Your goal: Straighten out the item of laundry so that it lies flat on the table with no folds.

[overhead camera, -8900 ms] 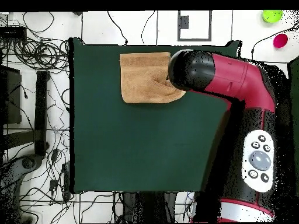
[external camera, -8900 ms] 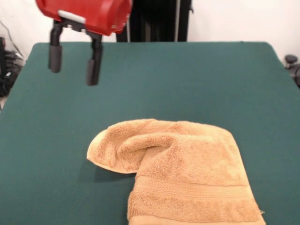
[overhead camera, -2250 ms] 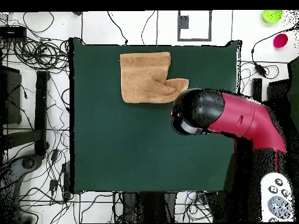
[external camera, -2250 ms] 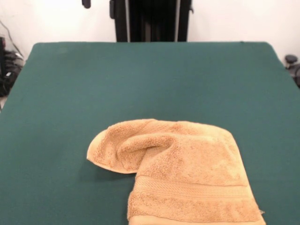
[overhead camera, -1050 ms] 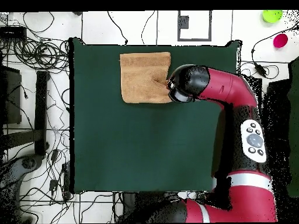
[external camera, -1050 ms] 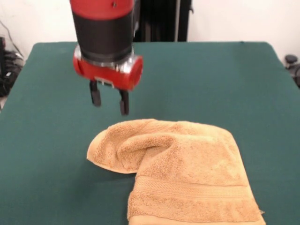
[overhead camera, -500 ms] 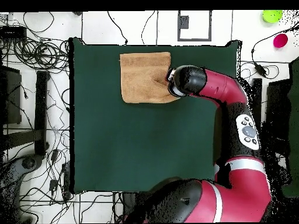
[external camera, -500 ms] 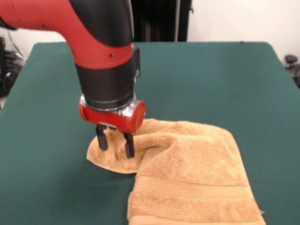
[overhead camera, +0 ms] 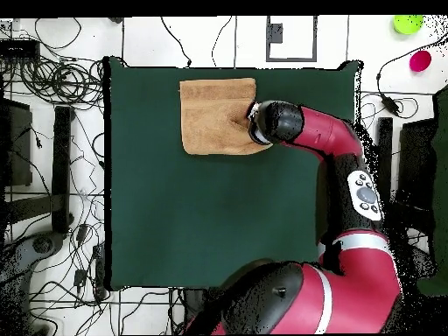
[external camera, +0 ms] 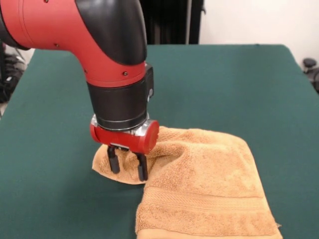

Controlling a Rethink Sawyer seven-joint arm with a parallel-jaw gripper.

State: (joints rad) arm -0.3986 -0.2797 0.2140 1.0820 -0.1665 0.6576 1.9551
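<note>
Green tabletop (external camera: 239, 84) under me, tan towel (external camera: 209, 184) bunched at its near edge, my hand (external camera: 128, 169) spread open straddling the folded-over corner, so I want to pinch just the top layer, then peel it outward.

Floor clutter only: tangled cables (overhead camera: 61, 79) left of the counter in overhead, plus a dark stand (overhead camera: 61, 166) among them. Green ball (overhead camera: 407, 24) and pink ball (overhead camera: 420, 60) on the white floor at top right. Front view: white wall (external camera: 249, 22) behind.
</note>
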